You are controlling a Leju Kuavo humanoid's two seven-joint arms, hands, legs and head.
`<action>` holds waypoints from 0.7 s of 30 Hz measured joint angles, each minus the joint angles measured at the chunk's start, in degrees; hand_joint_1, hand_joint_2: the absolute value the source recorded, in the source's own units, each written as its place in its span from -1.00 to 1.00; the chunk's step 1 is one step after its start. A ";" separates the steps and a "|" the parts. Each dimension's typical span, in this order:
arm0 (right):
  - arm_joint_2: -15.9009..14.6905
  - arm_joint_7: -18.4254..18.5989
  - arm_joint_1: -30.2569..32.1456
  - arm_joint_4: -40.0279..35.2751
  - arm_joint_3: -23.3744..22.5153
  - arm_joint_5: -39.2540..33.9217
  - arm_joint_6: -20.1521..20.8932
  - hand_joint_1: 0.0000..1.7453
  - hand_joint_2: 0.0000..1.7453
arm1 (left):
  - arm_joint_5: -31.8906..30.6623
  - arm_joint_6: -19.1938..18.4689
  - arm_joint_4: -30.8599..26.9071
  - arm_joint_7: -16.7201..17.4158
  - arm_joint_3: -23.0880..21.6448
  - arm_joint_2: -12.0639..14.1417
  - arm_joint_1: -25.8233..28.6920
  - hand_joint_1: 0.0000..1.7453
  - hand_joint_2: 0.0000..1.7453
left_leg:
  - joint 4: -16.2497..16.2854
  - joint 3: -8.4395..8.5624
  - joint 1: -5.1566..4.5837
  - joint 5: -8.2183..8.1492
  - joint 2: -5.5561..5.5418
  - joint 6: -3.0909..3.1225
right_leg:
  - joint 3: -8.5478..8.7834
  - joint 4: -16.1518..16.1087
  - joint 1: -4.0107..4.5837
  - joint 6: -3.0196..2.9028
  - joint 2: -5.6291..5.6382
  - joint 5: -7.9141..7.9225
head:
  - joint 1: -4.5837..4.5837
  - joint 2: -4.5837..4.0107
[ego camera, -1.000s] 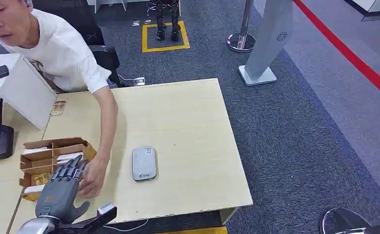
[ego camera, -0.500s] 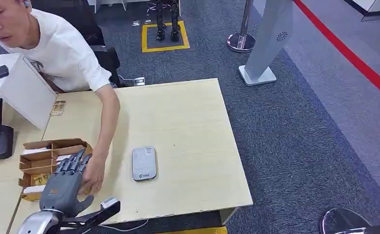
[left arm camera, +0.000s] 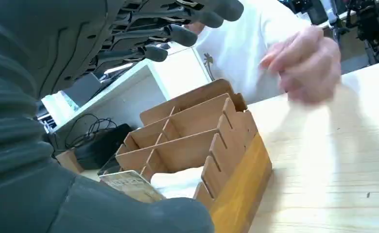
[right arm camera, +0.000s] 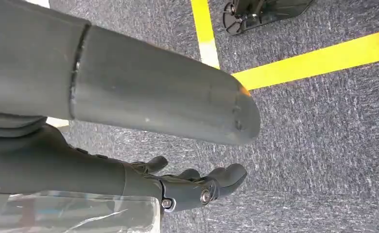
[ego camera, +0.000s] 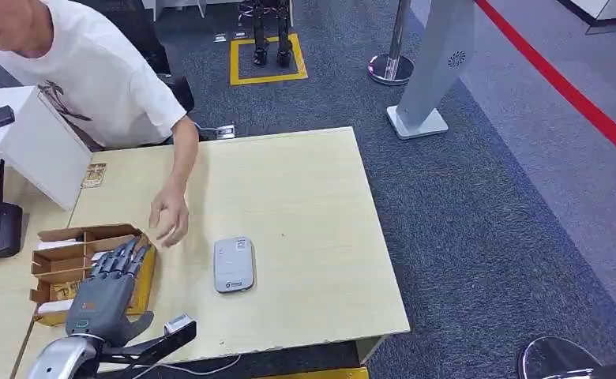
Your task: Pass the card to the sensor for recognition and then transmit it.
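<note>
At lower left, the person's hand (ego camera: 170,219) has pulled back from the card box (ego camera: 61,245), freeing access. The left hand (ego camera: 106,294) hovers over it, fingers apart, empty. A card (left arm camera: 129,184) still lies inside; the sensor (ego camera: 234,264) waits nearby on the table (ego camera: 305,205). The right hand (right arm camera: 187,184) hangs loosely open.

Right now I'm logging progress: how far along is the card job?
Nothing looks done yet. The left hand hovers open over the card box, no card picked. The right hand hangs by the floor, holding nothing. Left: grasp a card, present it to the sensor, pass it on.
</note>
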 joint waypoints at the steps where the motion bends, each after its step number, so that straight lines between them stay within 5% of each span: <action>1: 0.00 0.07 0.00 0.00 0.00 0.00 0.00 -1.00 1.00 | 0.00 -0.02 0.11 -0.07 0.00 0.00 -0.13 -1.00 1.00 | 0.00 0.00 0.00 0.00 0.00 0.00 | 0.00 0.00 0.00 0.00 0.00 0.00 | 0.00 0.00; 14: 0.00 0.15 0.01 0.00 -0.02 -0.22 0.00 -1.00 1.00 | 0.02 -0.94 0.72 -0.68 0.00 0.04 -0.47 -1.00 1.00 | 0.00 -0.01 0.00 0.00 0.00 0.00 | 0.00 0.00 0.00 0.00 0.00 0.00 | 0.02 -0.02; 21: 0.00 0.20 0.06 0.00 -0.02 0.20 0.02 -1.00 1.00 | 7.32 -3.47 0.66 -2.18 2.88 3.72 1.87 -1.00 1.00 | -0.01 0.00 0.02 0.00 0.01 0.00 | 0.00 0.02 0.01 -0.01 0.01 -0.01 | 0.02 -0.02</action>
